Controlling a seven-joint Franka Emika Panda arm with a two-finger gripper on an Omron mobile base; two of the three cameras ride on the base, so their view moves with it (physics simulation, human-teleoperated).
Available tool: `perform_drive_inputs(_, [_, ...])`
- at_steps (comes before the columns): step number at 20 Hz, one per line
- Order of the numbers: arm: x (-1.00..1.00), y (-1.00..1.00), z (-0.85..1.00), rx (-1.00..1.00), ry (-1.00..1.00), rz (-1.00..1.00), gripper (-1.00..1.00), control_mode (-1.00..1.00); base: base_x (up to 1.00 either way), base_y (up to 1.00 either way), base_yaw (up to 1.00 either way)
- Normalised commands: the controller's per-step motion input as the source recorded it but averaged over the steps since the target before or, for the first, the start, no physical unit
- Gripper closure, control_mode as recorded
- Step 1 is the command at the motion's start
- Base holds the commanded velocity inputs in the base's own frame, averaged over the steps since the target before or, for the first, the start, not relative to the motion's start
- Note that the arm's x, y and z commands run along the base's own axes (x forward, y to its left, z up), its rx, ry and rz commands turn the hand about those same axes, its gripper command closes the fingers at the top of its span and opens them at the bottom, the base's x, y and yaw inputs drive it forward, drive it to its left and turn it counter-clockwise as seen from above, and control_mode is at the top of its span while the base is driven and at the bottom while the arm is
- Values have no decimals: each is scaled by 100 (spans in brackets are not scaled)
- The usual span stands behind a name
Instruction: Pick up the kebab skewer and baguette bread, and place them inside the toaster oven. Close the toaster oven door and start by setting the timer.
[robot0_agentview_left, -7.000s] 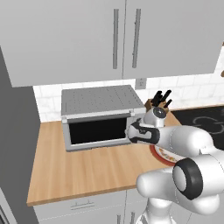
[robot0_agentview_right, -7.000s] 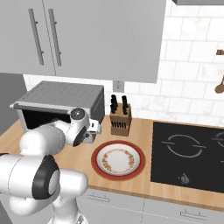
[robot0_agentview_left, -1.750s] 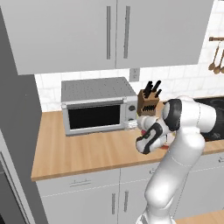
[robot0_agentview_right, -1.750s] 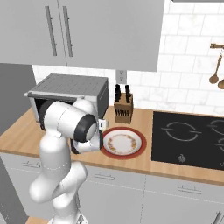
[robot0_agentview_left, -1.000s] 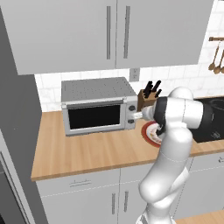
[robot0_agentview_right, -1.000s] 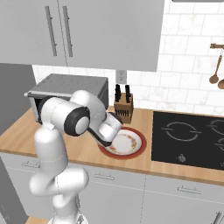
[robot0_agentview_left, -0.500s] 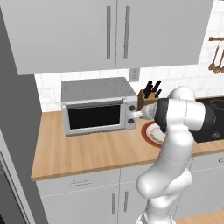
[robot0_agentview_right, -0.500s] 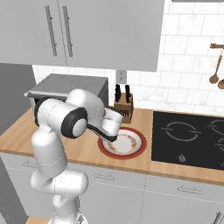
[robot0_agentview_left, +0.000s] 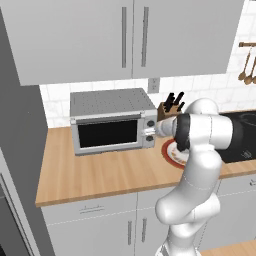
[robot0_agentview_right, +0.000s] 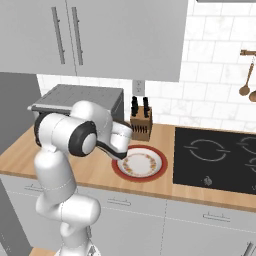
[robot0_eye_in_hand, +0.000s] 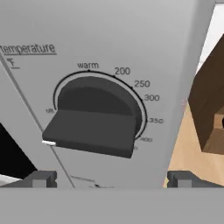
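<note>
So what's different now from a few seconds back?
The base backed away, so the whole view widened. The toaster oven door, shut seven seconds ago, is still shut. The arm swung from the right end of the oven door over to the knob panel; the open pincer now faces the temperature knob, holding nothing. The knife block stayed put.

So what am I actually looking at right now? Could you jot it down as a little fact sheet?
Place: kitchen counter of light wood
Toaster oven: on the counter, door shut
Robot hand: gripper open, right at the oven's knob panel
Knob in the hand view: temperature knob, marked warm up to 400
Plate: red-rimmed, on the counter right of the oven, no skewer or bread on it
Knife block: behind the plate
Cooktop: black, at the right end
</note>
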Motion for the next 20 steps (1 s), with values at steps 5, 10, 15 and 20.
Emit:
perform_drive_inputs(5, [-5, 10, -64, 0, -5, -2, -100, -100, 0, 0, 0])
perform_drive_inputs(10, [-9, 0, -71, 0, -10, 0, -100, -100, 0, 0, 0])
perform_drive_inputs(15, [-22, 0, -58, 0, -8, 0, -100, -100, 0, 0, 0])
perform_drive_inputs(20, [-36, 0, -65, 0, -14, 0, -100, -100, 0, 0, 0])
